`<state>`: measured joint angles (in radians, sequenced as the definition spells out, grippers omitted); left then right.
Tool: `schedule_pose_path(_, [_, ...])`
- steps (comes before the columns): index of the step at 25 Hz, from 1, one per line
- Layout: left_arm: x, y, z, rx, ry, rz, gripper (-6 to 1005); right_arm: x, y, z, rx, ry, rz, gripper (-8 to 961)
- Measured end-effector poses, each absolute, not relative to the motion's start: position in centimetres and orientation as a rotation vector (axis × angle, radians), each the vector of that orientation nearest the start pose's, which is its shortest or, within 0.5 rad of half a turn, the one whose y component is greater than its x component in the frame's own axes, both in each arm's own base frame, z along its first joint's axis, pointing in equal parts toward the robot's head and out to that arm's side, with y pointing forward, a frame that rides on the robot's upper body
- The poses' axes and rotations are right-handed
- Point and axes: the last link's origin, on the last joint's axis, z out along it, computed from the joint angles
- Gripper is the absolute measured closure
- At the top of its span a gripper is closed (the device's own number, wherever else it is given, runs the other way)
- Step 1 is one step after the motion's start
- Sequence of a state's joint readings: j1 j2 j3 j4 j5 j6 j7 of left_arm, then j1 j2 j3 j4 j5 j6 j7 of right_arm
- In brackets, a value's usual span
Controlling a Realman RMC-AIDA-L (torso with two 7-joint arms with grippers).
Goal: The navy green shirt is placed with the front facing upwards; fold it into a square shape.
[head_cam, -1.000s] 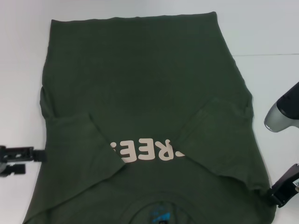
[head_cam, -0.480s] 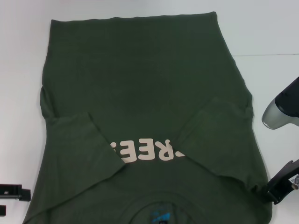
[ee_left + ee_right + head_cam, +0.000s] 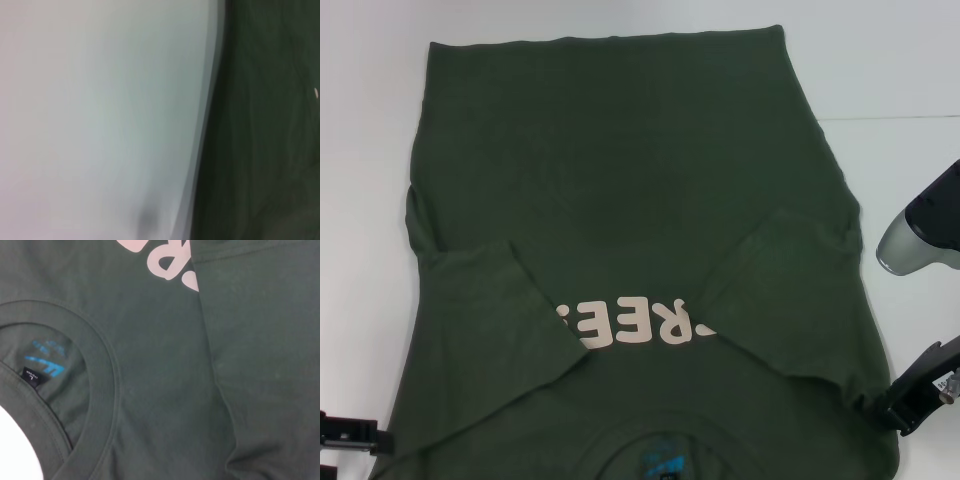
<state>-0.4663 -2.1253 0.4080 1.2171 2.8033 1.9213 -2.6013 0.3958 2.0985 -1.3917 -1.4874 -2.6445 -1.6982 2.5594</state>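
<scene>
The navy green shirt [image 3: 630,200] lies flat on the white table [image 3: 890,70], front up, collar toward me. Both sleeves are folded inward over the chest and partly cover the pale block letters [image 3: 635,322]. The teal label [image 3: 660,462] shows inside the collar. My left gripper [image 3: 340,452] is low at the near left, just off the shirt's edge, open and holding nothing. My right gripper [image 3: 910,400] is at the near right, against the puckered shoulder edge. The right wrist view shows the shirt [image 3: 165,390], the collar label [image 3: 45,365] and the letters [image 3: 165,260]. The left wrist view shows the shirt [image 3: 270,125] edge beside the table [image 3: 100,100].
A silver-grey part of my right arm [image 3: 910,240] hangs over the table to the right of the shirt. White tabletop surrounds the shirt on the far, left and right sides.
My left gripper has moved toward me along the shirt's left edge, down to the near corner. The right gripper has shifted slightly. The shirt's near right edge has moved slightly inward.
</scene>
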Motion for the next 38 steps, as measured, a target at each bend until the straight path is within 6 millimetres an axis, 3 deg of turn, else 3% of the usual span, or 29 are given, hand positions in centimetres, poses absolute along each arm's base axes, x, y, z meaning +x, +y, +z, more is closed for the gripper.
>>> schedule_pose_path(13, [-32.5,26.4,6.3,2.204,2.5,-0.068,83,22.5,30.2,1.0,-2.564,1.091,-0.629,910])
schedule_pose_path(38, [-32.4,27.0,5.6,2.199,2.477,-0.071,92,22.2,30.5,1.1,-2.57,1.078,-0.633,909])
